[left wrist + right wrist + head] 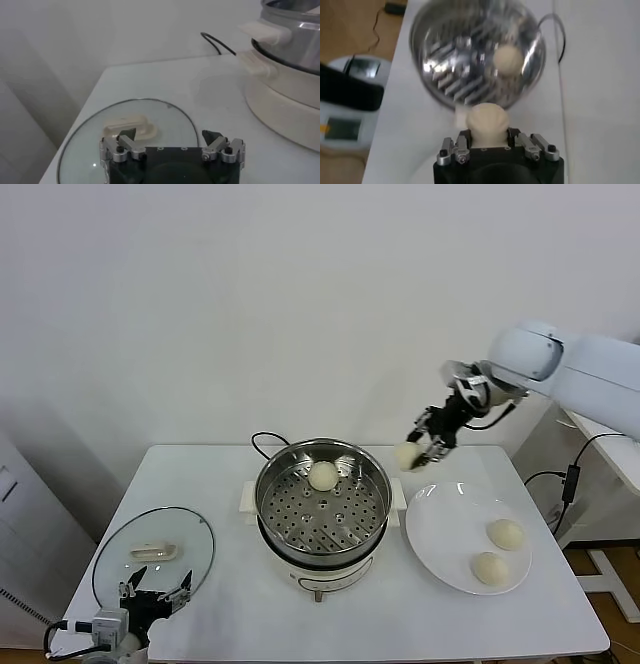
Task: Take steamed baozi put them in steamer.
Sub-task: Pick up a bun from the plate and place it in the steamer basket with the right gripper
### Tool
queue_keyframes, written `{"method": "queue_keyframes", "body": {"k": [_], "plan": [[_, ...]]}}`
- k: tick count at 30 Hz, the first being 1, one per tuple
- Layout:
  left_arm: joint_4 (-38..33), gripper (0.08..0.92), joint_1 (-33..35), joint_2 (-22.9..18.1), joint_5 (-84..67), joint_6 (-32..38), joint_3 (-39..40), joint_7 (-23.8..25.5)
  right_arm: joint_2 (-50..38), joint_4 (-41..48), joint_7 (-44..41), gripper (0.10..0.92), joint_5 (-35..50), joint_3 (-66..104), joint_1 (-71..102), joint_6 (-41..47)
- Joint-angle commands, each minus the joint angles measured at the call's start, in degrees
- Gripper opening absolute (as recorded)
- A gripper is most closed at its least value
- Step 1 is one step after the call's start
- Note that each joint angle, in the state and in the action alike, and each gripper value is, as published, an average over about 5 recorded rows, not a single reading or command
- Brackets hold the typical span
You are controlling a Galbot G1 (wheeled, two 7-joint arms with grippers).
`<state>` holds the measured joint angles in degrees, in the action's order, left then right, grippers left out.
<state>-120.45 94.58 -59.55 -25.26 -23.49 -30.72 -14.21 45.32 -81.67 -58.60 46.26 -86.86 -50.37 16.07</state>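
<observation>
right end effector (418, 452) – gripping baozi (407, 455) beside steamer (322, 502) | left end effector (155, 589) – open over glass lid (150, 559)

A bare test lab: plain white wall (250, 304), white table (500, 624), loose cables (575, 474).

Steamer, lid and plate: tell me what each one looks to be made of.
Steamer: polished metal, probably stainless steel, mirror-bright with a perforated floor; its base looks like glossy white plastic.
Lid: clear glass, since the table shows through it, with a thin metal-looking rim and a white, likely plastic handle.
Plate: smooth white, ceramic or melamine; the look leaves that open.
</observation>
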Motion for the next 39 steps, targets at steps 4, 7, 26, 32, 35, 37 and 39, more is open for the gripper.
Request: {"method": "queue_keyframes", "body": {"k": [4,7,26,32,35,37,39], "plan": [[-0.2,0.823,0.0,-0.7,0.6,-0.2,0.0,-0.1,11.2,-0.3,9.8,0.450,8.9,2.0,4.0,5.6],[-0.4,0.823,0.1,-0.7,0.8,-0.2,-0.1,-0.1,14.2,0.7,12.2,0.450,9.8,2.0,5.9,6.1],[-0.7,0.823,1.0,-1.5,0.8,0.3,-0.8,0.0,25.9,5.5,21.2,0.450,9.9,3.1,16.0,9.5],[-1.0,0.823,1.7,-1.9,0.8,0.4,-1.3,0.0,26.6,6.4,22.7,0.450,8.4,2.9,17.9,11.1],[-1.0,0.823,2.0,-2.1,0.8,0.5,-1.4,0.0,26.6,6.6,23.2,0.450,7.8,2.8,18.4,11.7],[-1.1,0.823,2.1,-2.2,0.8,0.5,-1.4,0.0,26.4,6.6,23.3,0.450,7.6,2.7,18.6,11.9],[-1.2,0.823,2.2,-2.3,0.9,0.6,-1.5,0.1,26.3,6.6,23.5,0.450,7.5,2.7,18.8,12.0]]}}
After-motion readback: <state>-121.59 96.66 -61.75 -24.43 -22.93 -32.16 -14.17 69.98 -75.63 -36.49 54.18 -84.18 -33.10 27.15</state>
